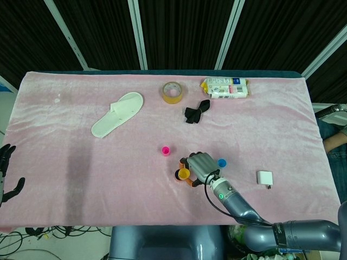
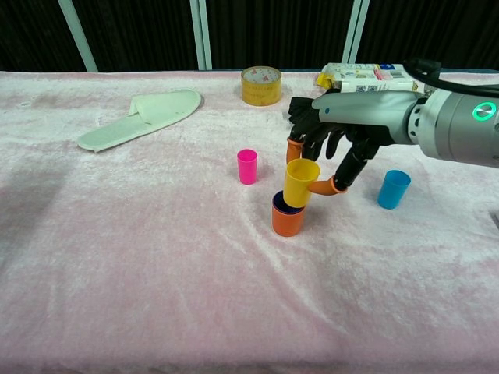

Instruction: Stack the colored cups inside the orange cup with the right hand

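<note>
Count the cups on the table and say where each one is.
5: orange cup with a dark blue cup nested inside; yellow cup held over it by the right hand; pink cup to their left; blue cup to their right.
</note>
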`<act>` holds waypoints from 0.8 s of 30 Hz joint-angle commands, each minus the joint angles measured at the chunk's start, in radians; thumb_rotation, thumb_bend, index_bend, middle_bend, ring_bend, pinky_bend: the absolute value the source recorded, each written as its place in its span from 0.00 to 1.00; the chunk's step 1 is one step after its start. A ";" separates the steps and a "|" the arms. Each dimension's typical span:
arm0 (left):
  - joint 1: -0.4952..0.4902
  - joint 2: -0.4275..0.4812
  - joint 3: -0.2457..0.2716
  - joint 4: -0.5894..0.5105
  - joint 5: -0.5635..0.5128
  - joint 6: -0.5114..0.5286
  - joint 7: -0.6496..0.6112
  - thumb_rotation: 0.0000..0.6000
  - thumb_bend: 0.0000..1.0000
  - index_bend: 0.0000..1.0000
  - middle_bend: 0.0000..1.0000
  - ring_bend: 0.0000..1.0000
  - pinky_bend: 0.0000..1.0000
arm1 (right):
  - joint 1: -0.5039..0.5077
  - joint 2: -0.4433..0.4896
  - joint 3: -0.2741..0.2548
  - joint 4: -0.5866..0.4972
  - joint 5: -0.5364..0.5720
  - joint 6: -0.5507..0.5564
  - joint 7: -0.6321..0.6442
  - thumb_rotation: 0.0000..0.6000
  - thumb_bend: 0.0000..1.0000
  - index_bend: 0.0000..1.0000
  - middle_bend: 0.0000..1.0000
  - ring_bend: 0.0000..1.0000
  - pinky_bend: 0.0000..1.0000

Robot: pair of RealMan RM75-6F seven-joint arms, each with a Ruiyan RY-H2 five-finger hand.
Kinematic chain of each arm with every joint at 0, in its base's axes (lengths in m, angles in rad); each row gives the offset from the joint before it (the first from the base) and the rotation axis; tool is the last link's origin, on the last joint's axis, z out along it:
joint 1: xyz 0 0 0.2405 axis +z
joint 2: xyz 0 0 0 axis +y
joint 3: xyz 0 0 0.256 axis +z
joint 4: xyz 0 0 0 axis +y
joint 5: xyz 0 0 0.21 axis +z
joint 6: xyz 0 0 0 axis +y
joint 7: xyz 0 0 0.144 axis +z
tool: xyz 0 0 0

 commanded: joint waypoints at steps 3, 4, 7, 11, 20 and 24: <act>0.000 0.000 0.000 0.000 -0.001 0.000 0.000 1.00 0.34 0.08 0.05 0.00 0.01 | 0.006 -0.011 0.001 0.011 0.009 0.000 0.003 1.00 0.35 0.58 0.45 0.28 0.26; 0.000 0.000 -0.001 0.000 -0.001 0.000 0.000 1.00 0.34 0.08 0.05 0.00 0.01 | 0.007 -0.012 0.001 0.013 0.011 -0.002 0.004 1.00 0.35 0.58 0.45 0.28 0.26; 0.000 0.000 -0.001 0.000 -0.002 0.000 0.002 1.00 0.34 0.08 0.05 0.00 0.01 | 0.012 -0.016 -0.002 0.020 0.015 -0.007 0.003 1.00 0.35 0.58 0.45 0.28 0.26; -0.001 0.000 -0.001 0.001 -0.004 -0.002 0.005 1.00 0.34 0.08 0.05 0.00 0.01 | 0.015 -0.024 -0.003 0.029 0.018 -0.011 0.006 1.00 0.35 0.58 0.45 0.28 0.26; 0.000 0.001 -0.003 -0.002 -0.009 -0.001 0.006 1.00 0.34 0.07 0.05 0.00 0.01 | 0.021 -0.044 -0.006 0.063 0.031 -0.021 0.018 1.00 0.35 0.58 0.44 0.28 0.26; -0.001 0.002 -0.003 -0.003 -0.008 -0.003 0.007 1.00 0.34 0.07 0.05 0.00 0.01 | 0.023 -0.048 -0.011 0.074 0.035 -0.025 0.018 1.00 0.35 0.58 0.44 0.28 0.26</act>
